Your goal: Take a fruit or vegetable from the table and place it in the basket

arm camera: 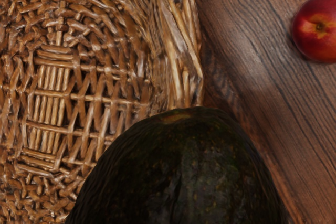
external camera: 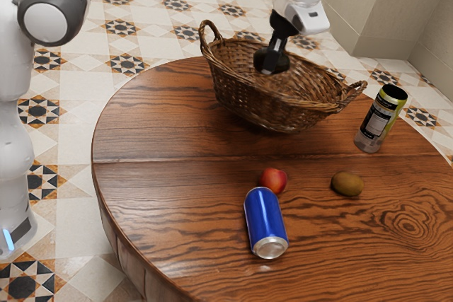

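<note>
Avocado hangs in the fingers, clamped either side and parted by its girth. It's above the basket, inside the rim, so lowering looks next.

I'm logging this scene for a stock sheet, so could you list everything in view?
Basket: one, brown wicker, on the table
Avocado: one, dark green to black, held at the basket's opening
Round red fruit: one, on the table by the blue can
Kiwi: one, brown, on the table
Blue can: one, silver end, lying on the table
Tall can: one, black, yellow-green and silver, standing near the basket
Table: one, brown wood, under these
Floor: patterned tiles, around the table
Arm: one, white and grey, above
Gripper: one, black, closed on the avocado
</note>
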You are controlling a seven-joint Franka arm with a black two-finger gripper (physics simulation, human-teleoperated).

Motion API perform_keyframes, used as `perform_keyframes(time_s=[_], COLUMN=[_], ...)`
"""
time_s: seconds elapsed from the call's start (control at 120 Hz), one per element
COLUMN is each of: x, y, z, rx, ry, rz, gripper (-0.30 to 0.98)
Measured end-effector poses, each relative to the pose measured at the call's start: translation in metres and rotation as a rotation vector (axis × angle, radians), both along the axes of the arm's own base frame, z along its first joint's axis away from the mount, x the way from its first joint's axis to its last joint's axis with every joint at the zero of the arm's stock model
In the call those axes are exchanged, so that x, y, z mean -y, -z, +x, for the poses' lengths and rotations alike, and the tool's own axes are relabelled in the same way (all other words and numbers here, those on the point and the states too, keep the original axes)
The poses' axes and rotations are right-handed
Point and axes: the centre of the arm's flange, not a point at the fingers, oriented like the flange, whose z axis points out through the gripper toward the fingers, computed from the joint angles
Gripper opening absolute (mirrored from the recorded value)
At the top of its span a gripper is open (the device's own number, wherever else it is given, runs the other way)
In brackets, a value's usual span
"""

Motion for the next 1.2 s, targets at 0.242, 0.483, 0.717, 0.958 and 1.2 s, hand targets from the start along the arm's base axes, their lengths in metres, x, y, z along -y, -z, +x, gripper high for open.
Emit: perform_keyframes(time_s=[0.242, 0.483, 0.717, 0.958, 1.2], x=[-0.168, -0.214, -0.210, -0.208, -0.088], y=[0.037, 0.078, 0.081, 0.075, 0.005], z=[0.014, 0.044, 0.071, 0.080, 0.018], rx=[-0.086, -0.021, 0.117, 0.191, 0.174], ry=[-0.251, -0.210, -0.112, -0.054, -0.025], rz=[-0.027, -0.050, -0.063, -0.067, 0.037], gripper=[0.30, 0.30, 0.30, 0.58, 0.67])
